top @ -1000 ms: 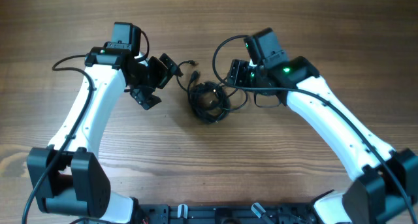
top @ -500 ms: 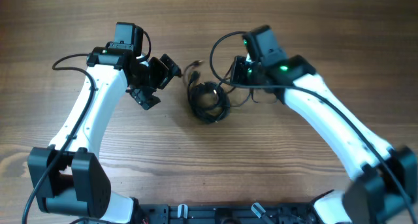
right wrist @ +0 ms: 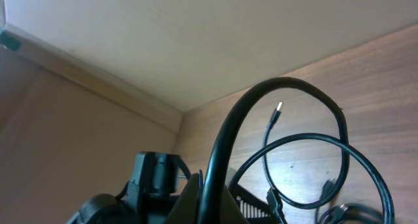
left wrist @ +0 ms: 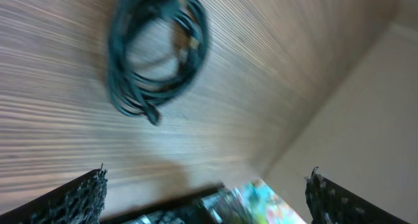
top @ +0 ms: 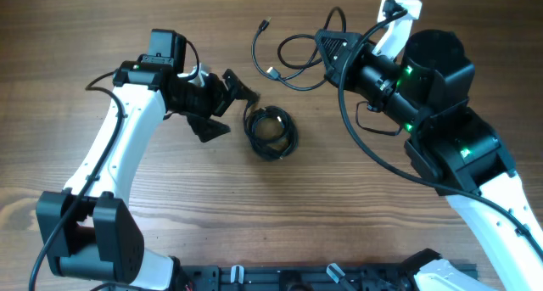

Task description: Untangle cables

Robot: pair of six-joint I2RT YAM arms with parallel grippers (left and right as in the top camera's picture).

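My left tool point(top: 229, 110) hangs spread wide beside the coiled cords point(top: 271, 134) on the bench point(top: 339, 206). My right tool point(top: 329, 49), raised, is clenched on one loose cord point(top: 299, 38).

The cables point(top: 270, 131) looked black to me, the table point(top: 204, 193) a warm brown with streaky wood grain. The left arm point(top: 127, 130) and right arm point(top: 501, 206) were white with black joints; green lights point(top: 463, 152) glowed on the right one.
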